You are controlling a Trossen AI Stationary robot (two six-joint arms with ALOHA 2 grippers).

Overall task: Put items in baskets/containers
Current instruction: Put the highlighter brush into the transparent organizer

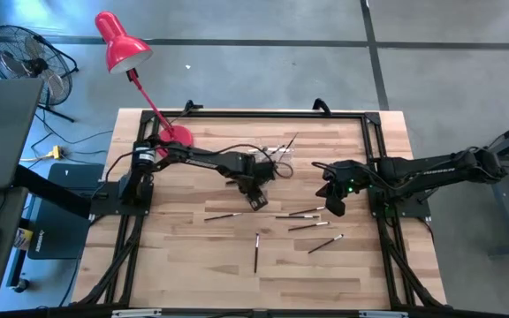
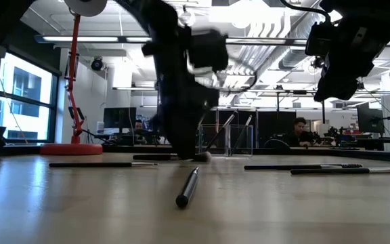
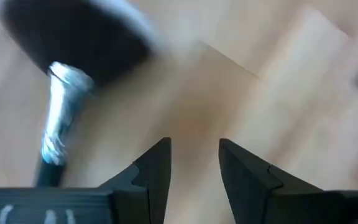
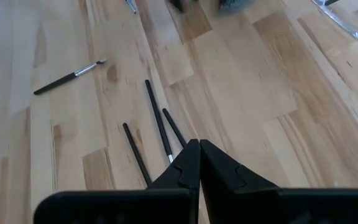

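Near the middle of the high view, my left gripper (image 1: 258, 200) hangs low over the pale wooden table (image 1: 184, 256), just left of a thin dark makeup brush (image 1: 300, 214) that lies roughly left to right; more brushes lie below it, one nearly upright (image 1: 256, 252) toward lower centre. The small clear plastic holder (image 1: 278, 152) sits above my left gripper, already with a few brushes leaning in it. My right gripper (image 1: 335, 205) hovers at the right end of the same brush row, so it looks the nearer arm for those. In the low view my left gripper (image 2: 181, 146) reaches down at centre almost to the wood, a dark brush (image 2: 187, 188) pointing toward the camera just below it, and the holder (image 2: 230, 140) stands behind. In my left wrist view my fingers (image 3: 156, 168) stand apart and empty, with a dark-headed brush with a silvery ferrule (image 3: 61, 118) off at the upper left, beside them rather than between them. In my right wrist view my fingers (image 4: 185, 163) are pressed together on nothing, three dark brushes (image 4: 159, 129) lying lengthwise just ahead of the tips.
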